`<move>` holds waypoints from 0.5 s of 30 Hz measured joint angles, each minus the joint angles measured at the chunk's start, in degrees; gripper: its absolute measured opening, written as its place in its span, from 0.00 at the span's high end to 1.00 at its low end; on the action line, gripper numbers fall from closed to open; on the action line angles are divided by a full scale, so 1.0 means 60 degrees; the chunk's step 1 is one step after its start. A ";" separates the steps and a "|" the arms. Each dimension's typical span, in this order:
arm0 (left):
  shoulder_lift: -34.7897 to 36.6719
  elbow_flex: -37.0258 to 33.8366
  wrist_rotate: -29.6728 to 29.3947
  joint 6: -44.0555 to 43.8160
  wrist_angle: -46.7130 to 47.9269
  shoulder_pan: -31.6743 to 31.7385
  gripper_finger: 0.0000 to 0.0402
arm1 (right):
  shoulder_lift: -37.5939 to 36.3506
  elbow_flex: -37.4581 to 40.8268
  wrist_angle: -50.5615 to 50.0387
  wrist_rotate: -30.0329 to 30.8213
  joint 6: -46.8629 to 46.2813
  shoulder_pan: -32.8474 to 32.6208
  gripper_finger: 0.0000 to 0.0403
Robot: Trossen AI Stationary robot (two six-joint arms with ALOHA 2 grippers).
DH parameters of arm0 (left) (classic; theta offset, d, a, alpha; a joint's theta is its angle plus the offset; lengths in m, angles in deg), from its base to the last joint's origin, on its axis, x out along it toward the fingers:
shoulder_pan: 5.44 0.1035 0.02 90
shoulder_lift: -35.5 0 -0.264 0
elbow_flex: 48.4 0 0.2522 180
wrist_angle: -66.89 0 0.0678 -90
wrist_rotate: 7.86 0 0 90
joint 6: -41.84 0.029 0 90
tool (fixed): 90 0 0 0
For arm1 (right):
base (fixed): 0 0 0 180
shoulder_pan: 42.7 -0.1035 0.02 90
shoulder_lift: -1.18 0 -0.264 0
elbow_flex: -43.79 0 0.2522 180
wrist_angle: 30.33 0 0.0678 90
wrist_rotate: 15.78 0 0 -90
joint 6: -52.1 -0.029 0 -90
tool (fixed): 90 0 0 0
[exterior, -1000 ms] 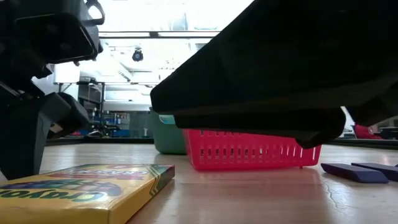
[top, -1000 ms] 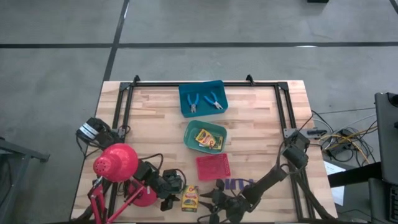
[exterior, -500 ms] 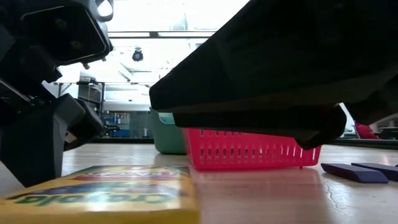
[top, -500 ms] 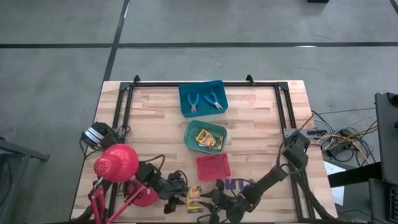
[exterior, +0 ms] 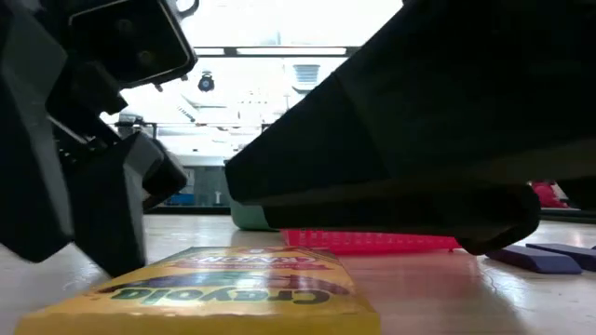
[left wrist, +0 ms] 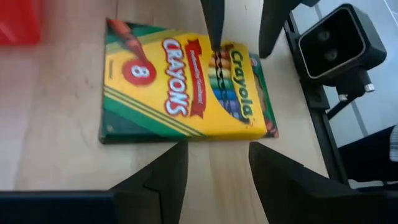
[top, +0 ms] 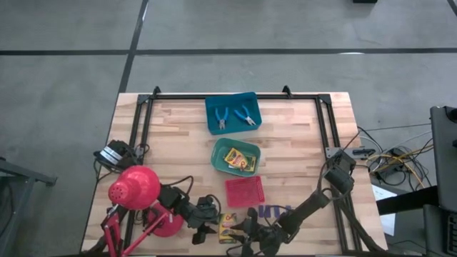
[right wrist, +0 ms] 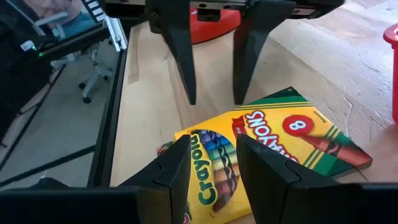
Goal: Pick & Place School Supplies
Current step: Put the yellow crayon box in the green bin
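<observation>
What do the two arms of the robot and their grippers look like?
Both arms are dark, nearly black, built of jointed segments with black cables at their bases. The left gripper and the right gripper each carry two slim, tapering black fingers. No markings are visible on them.

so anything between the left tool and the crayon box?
Nothing visible. The left tool sits open right at the crayon box, bare table between them. The right tool faces it from the opposite side.
</observation>
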 joint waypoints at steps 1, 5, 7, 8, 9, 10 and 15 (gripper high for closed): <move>0.0000 0.0000 0.0019 -0.0120 0.0062 -0.0002 0.56 | 0.0000 0.0000 0.0000 0.0000 -0.0071 0.0000 0.69; 0.0004 0.0000 0.0122 -0.0560 0.0205 -0.0007 0.56 | 0.0000 -0.0022 0.0002 0.0107 0.0070 -0.0062 0.69; 0.0011 0.0000 0.0171 -0.0644 0.0205 -0.0007 0.56 | -0.0007 -0.0036 0.0023 0.0114 0.0107 -0.0098 0.69; 0.0011 0.0000 0.0174 -0.0647 0.0202 -0.0007 0.56 | -0.0007 -0.0040 0.0026 0.0113 0.0071 -0.0111 0.69; 0.0011 0.0000 0.0185 -0.0654 0.0173 -0.0007 0.56 | -0.0007 -0.0040 0.0027 0.0117 0.0045 -0.0147 0.69; 0.0011 0.0000 0.0195 -0.0667 0.0127 -0.0007 0.56 | -0.0007 -0.0040 0.0022 0.0120 0.0040 -0.0153 0.69; 0.0088 0.0000 0.0244 -0.0665 -0.0221 -0.0007 0.56 | -0.0026 -0.0040 0.0026 0.0336 0.0035 -0.0214 0.69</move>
